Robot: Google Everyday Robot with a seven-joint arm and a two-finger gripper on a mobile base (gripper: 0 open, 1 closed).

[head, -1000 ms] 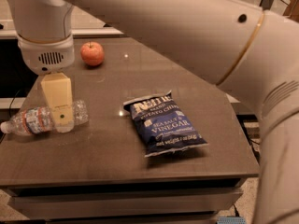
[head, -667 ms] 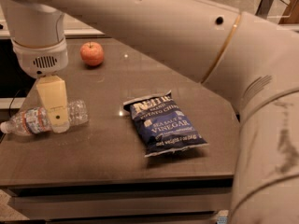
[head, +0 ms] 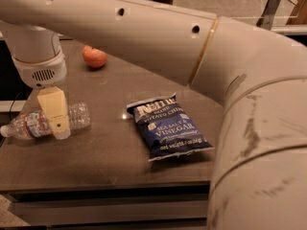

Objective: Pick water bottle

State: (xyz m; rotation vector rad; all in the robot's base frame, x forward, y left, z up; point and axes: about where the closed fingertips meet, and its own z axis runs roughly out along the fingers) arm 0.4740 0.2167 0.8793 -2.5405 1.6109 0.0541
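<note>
The water bottle (head: 78, 116) is clear ribbed plastic with a white cap and a red, white and blue label. It lies on its side at the left edge of the brown table (head: 110, 147), cap pointing left. My gripper (head: 58, 127) hangs from the white wrist at the upper left and comes straight down onto the middle of the bottle, covering part of its label. The bottle rests on the table.
A blue salt and vinegar chip bag (head: 169, 126) lies flat at the table's middle. A red apple (head: 94, 56) sits at the back left. My large white arm (head: 249, 104) fills the top and right of the view. The table's front edge runs along the bottom.
My gripper has shifted a little left and lower over the bottle's middle. The bottle, chip bag and apple have not moved.
</note>
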